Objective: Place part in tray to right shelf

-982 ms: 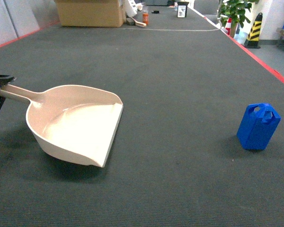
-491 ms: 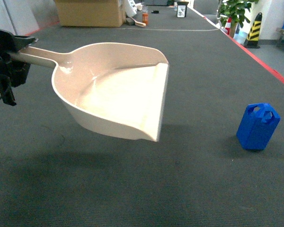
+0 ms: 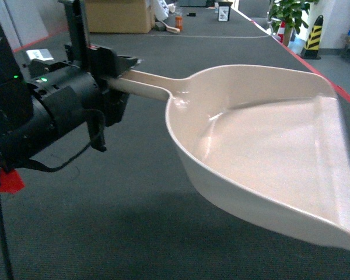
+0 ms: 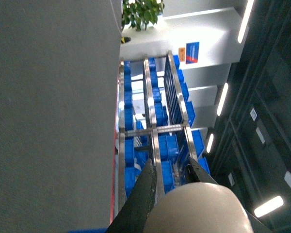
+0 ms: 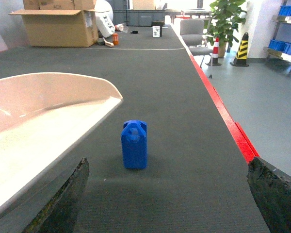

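Since the earlier frame the tray [image 3: 262,151] had swung up and rightward, airborne. Its long axis ran handle-left to mouth-right. The left hand [image 3: 114,73] was clamped on the handle. The part [image 5: 134,144] stood upright on the table [image 5: 184,97], ahead of the right hand's [image 5: 167,194] spread fingers [image 5: 63,199].

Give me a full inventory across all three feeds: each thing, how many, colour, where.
Beige plastic dustpan-shaped tray: one, cream, lifted above the floor, filling the right of the head view.
Small blue jerrycan-shaped plastic part: one, bright blue, upright on the dark carpet, beside the tray.
Steel shelf rack with blue crates: one rack, several crates, ahead in the left wrist view.
Cardboard box: one, brown, far left.
Potted plant: one, green, far right.
Left end effector: black, shut on the tray's handle.
Right end effector: black, open, empty.
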`<state>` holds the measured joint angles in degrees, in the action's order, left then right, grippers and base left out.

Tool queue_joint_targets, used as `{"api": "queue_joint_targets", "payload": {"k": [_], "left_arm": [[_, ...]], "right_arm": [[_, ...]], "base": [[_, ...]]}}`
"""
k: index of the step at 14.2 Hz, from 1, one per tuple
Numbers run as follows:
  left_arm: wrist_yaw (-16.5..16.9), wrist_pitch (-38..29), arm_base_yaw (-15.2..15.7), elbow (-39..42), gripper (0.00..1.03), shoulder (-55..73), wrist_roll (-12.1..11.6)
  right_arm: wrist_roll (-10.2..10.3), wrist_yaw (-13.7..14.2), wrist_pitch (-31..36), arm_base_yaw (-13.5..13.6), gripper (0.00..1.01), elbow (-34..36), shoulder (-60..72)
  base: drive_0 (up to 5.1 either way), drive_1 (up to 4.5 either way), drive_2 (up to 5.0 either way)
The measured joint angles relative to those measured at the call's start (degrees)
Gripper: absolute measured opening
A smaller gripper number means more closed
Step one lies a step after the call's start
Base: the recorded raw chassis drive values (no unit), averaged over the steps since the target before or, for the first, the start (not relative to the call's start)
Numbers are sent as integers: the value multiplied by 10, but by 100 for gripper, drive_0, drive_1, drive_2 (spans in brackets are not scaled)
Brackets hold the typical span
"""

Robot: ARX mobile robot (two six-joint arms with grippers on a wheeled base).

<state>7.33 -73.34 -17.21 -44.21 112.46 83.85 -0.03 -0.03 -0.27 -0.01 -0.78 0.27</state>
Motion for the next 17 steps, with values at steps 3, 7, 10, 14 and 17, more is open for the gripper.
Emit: {"api": "queue_joint_targets", "payload": {"k": [3,7,10,14,17], "left_arm": [[2,0,-24,-2,14,8,-3],[1,0,-21,-2,14,8,-4],[2,-1,-21,-2,14,8,-5],[1,0,-21,-2,14,8,-6],[1,0,-21,-2,14,8,-7]], "right_arm": [[0,0,0,0,98,0,0],[0,0,0,0,98,0,0],[-58,9,48,-96,98,-28,214],[-162,-188,332,-187,98,-131,633],[-217,-267,328,-147,98,-235,849]], "base": [[0,0,0],[0,0,0],[0,0,0],[0,0,0],[0,0,0]]}}
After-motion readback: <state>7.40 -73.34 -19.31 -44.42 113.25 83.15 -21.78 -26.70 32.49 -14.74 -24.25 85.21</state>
